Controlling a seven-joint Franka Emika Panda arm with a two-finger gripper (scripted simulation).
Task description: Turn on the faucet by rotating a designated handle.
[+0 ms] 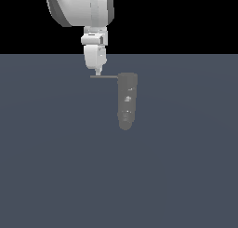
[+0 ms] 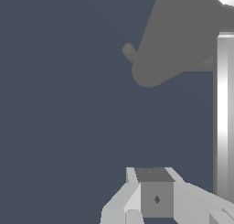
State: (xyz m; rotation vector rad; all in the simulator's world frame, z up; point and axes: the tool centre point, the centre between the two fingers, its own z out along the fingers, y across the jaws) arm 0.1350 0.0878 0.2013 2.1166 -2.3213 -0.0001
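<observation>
The gripper point(image 1: 98, 72) hangs with its tip right at the free end of the handle point(image 1: 105, 76), a thin rod running sideways from the faucet point(image 1: 127, 101) toward the exterior view's left; whether its fingers are parted I cannot tell.

Count: 1 faucet point(image 1: 127, 101), dull grey body w/ rounded end. 1 handle point(image 1: 104, 76), thin rod off the body's end toward the exterior view's left. Approx. 3 pale specks on the body, too small to be sure. 1 robot arm point(image 1: 81, 6), 1 gripper point(image 1: 98, 74). 1 flat blue-grey floor point(image 1: 186, 176) under it all.
</observation>
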